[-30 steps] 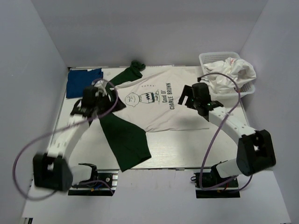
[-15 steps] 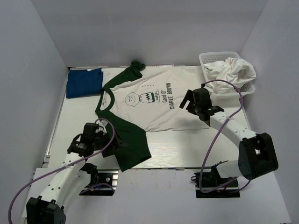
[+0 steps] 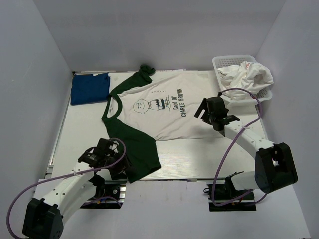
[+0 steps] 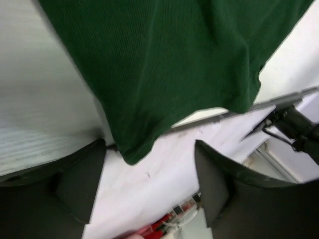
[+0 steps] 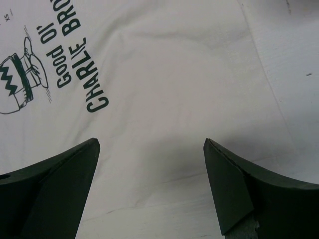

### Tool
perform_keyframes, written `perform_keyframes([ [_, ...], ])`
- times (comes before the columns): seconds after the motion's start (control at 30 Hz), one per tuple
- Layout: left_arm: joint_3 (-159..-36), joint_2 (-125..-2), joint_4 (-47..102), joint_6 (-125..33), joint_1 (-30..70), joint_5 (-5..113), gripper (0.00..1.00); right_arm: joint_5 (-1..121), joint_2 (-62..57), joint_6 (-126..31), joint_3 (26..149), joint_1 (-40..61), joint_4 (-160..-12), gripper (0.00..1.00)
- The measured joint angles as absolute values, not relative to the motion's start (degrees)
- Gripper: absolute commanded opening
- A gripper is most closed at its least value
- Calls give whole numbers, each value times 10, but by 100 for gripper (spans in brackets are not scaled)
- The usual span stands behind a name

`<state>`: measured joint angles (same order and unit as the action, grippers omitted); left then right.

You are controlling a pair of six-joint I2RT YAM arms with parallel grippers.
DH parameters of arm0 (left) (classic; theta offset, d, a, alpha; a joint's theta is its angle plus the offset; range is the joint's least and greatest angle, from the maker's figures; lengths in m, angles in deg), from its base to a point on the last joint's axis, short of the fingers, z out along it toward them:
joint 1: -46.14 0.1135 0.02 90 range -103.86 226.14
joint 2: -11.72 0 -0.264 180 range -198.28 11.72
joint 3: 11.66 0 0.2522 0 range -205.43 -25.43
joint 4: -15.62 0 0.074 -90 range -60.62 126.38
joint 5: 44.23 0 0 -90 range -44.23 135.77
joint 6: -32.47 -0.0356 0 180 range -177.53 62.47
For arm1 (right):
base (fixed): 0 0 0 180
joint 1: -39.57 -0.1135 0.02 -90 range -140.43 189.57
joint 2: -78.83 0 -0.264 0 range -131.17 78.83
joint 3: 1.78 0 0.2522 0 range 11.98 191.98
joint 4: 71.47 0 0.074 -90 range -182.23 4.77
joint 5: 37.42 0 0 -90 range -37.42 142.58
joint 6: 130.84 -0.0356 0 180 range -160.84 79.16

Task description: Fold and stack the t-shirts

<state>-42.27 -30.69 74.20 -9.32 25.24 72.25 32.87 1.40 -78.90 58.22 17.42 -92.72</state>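
At the centre of the counter [image 3: 199, 154], the white shirt with green sleeves [image 3: 169, 117] is lying spread flat, print up, not yet folded. Its long green sleeve [image 3: 132, 147] is trailing toward 7 o'clock. There the left gripper [image 3: 118, 167] is hovering with fingers parted, the cuff just in front of them and nothing grasped. At 3 o'clock the right gripper [image 3: 212, 113] is hanging over the white hem, likewise released. At 10 o'clock a dark blue shirt [image 3: 89, 88] is resting as a folded rectangle, so one garment looks finished. At 1 o'clock the basket [image 3: 227, 60] is holding crumpled white shirts [image 3: 249, 77]. The task appears to be sitting in its early part: this shirt's sleeves are waiting to be brought in, then the rest to be folded and stacked.
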Motion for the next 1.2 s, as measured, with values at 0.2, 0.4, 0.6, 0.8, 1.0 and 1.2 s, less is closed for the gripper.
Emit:
perform_keyframes([
  [0.2, -416, -347, 693, -67, 212, 700, 8, 303, 14, -809, 582, 184, -948, 90],
  [0.4, -451, -369, 679, -76, 186, 686, 0, 276, 16, -820, 582, 205, -999, 90],
  [0.6, -537, -340, 666, -112, 180, 684, 0, 277, 18, -823, 555, 235, -1036, 90],
  [0.8, -546, -333, 671, -141, 179, 694, 0, 315, 0, -822, 527, 271, -1049, 90],
  [1.0, -532, -323, 657, -153, 179, 728, 0, 340, -39, -817, 528, 288, -1035, 67],
  [1.2, -529, -282, 664, -151, 179, 764, 0, 357, -17, -820, 499, 302, -1016, 0],
])
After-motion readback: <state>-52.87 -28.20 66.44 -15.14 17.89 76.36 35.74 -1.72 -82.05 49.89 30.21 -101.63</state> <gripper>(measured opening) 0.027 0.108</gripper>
